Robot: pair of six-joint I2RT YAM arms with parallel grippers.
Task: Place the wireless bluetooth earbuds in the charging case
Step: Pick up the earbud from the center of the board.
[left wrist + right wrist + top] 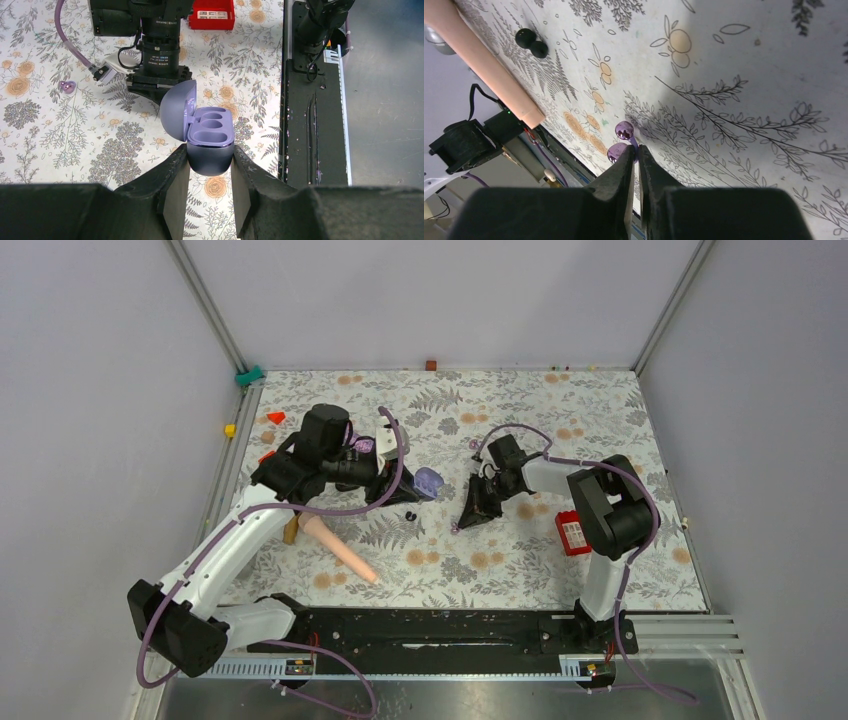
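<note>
Open lilac charging case (210, 135) clamped in left hand (210, 154); glossy purple earbud (624, 131) pinched shallowly by right hand (634, 152), liable to be squirted out when lifted.

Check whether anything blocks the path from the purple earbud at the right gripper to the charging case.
Nothing visible does. One tiny glossy purple earbud lies at the right gripper; the lilac clamshell charging case sits open, sockets empty, in the left gripper. The glossy black earbud lies aside.
</note>
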